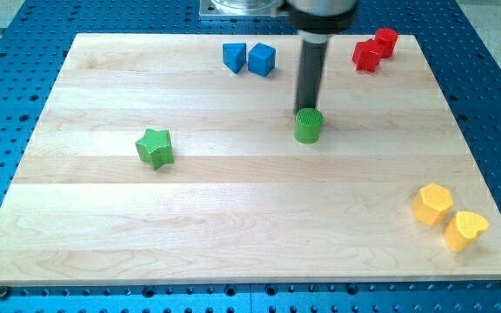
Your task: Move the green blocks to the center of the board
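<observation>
My tip (pixel 305 111) sits at the 12 o'clock edge of the green cylinder (pixel 308 126), touching it or very nearly so; the rod (pixel 310 74) rises from there toward the view's top. This arm carries no hand, only the rod, so nothing is spread, pressed together or pinching.

The green cylinder stands upright a little toward 1 o'clock from the middle of the tabletop (pixel 233 226). The green star (pixel 155 147) lies well apart from it, toward 9 o'clock of the cylinder and on the view's left half of the tabletop.

Two blue blocks sit side by side near the 12 o'clock edge: a blue wedge-like block (pixel 234 56) and a blue cube (pixel 262 59) just beside it. Two red blocks (pixel 375 49) cluster touching each other toward 1 o'clock. A yellow hexagonal block (pixel 431 204) and a yellow heart (pixel 465 230) sit close together toward 4 o'clock.
</observation>
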Controlling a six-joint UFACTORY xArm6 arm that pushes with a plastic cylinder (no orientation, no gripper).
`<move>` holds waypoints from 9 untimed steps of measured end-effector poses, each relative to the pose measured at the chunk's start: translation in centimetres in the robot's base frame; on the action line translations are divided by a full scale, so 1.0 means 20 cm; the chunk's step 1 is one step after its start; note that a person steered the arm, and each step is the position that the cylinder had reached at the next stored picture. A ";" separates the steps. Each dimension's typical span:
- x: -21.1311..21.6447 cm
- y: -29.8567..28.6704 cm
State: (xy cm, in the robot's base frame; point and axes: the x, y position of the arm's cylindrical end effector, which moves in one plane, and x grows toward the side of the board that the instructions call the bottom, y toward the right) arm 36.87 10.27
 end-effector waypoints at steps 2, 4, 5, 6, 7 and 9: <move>0.09 0.17; 0.27 -0.25; 0.36 0.04; 0.44 -0.08; 0.50 -0.46; 0.78 -0.87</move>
State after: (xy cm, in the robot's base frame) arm 52.39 -7.20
